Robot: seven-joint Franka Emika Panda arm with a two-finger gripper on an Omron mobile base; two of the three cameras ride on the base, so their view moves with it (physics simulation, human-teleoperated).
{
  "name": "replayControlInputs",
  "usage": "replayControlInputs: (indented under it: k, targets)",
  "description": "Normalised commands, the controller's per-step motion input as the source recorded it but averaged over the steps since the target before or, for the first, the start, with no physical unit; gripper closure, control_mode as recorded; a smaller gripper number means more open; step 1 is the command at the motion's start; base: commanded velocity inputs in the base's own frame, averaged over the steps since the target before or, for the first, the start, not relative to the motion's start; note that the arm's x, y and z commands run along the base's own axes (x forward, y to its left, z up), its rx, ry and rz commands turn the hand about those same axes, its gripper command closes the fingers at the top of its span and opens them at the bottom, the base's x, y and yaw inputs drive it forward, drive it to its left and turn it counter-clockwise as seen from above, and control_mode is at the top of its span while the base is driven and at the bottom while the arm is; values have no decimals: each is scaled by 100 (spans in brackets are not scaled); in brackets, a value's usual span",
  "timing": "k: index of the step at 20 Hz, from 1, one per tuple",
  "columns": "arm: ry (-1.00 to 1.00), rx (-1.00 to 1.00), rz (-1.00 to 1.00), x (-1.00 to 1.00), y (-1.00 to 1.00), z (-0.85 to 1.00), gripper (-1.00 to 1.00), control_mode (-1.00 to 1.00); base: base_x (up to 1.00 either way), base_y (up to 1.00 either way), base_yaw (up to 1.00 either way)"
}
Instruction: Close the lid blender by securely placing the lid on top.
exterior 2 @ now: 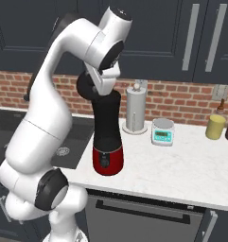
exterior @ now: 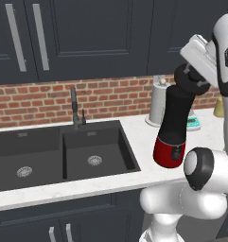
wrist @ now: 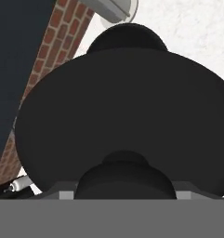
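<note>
The blender stands on the white counter beside the sink, a glossy red base under a tall black jar. The lid, a black round disc, hangs tilted at the jar's mouth, offset a little toward the sink side. My gripper is shut on the lid's raised centre. In the hand view the lid spreads wide, with its knob between my gripper's tips. Whether the lid touches the jar's rim I cannot tell.
A white paper-towel roll stands right behind the blender against the brick wall. A small kitchen scale lies beside it. A black double sink with a faucet is to the left. A yellow jar stands far right.
</note>
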Motion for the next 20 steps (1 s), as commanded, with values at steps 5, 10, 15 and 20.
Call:
replayControlInputs:
  k: [5,10,15,20]
  targets:
    - [7,0,0,34,6,0,100,-100,0,0,0]
    - [9,0,0,24,-2,-3,100,-100,0,0,0]
    - [10,0,0,14,-10,-16,100,-100,0,0,0]
    - [8,1,0,14,-7,-24,100,-100,0,0,0]
